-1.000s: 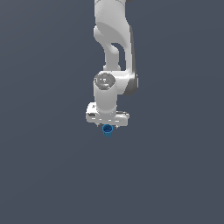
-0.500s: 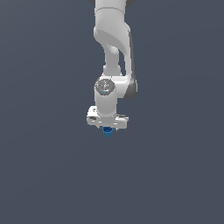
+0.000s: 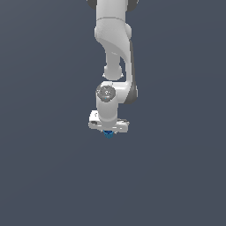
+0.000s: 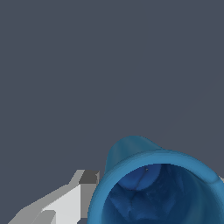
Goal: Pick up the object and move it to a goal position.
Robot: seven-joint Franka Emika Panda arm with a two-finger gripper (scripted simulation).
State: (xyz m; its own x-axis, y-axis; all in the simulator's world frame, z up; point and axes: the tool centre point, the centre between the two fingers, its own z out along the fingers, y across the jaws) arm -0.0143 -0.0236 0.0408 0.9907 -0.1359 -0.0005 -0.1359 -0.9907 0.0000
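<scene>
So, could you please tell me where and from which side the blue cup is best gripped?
Grip the blue cup across its thick rim and upper wall, coming from above its open mouth. It tapers toward the base, so fingers lower down could slip; the rim gives a lip. The gripper appears already placed this way.

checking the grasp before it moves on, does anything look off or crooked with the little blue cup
Nothing stands out. The small blue ribbed cup sits at the white robot gripper, one grey-white finger beside its rim. The rim looks whole and nothing is spilled. In the exterior view only its blue tip shows below the gripper, so tilt is hard to judge.
</scene>
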